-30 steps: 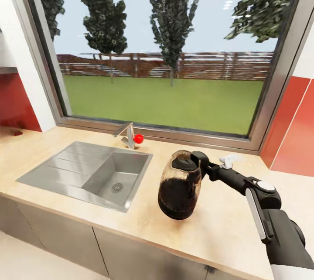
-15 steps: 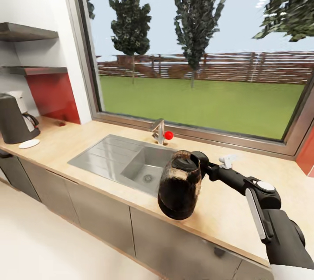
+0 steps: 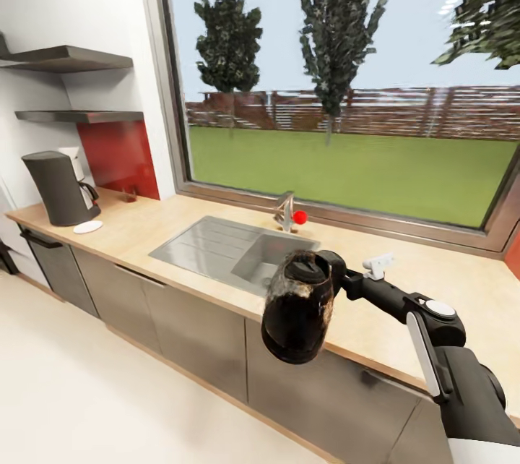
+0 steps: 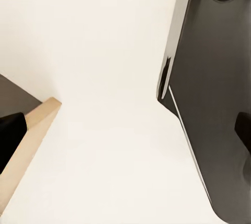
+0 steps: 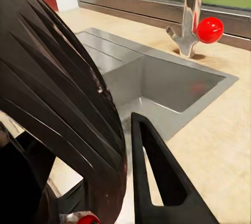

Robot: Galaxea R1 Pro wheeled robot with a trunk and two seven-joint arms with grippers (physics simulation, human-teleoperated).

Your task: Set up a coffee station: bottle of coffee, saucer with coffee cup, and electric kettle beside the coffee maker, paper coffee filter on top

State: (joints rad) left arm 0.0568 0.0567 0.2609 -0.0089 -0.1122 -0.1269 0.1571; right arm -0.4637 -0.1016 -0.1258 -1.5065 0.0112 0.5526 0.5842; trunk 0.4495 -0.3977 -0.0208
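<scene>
Head view: right gripper (image 3: 334,270) clamped on the handle of the electric kettle (image 3: 298,306), mid-frame, carried in the air over the countertop (image 3: 404,283) front edge. Kettle is a dark, rounded, glossy pot, tilted slightly. Coffee maker (image 3: 56,188) sits far left on the counter, matte grey block, with a white saucer (image 3: 87,227) touching its base. Brushed steel sink (image 3: 231,253) lies between, faucet (image 3: 286,212) with a red knob behind it.

Risk: long traverse with the load held by the handle only. A swing could clip the faucet, or the kettle could twist in the grip. On arrival, setting down too close may knock the saucer.

Left wrist view: pale floor, a tan counter edge (image 4: 31,145) at lower left, dark robot body panel at right. Can't tell the left jaw state.

Right wrist view: ribbed dark kettle wall fills the left, one black finger (image 5: 157,182) bottom centre, pressed near it. Sink basin and chrome faucet upper right.
</scene>
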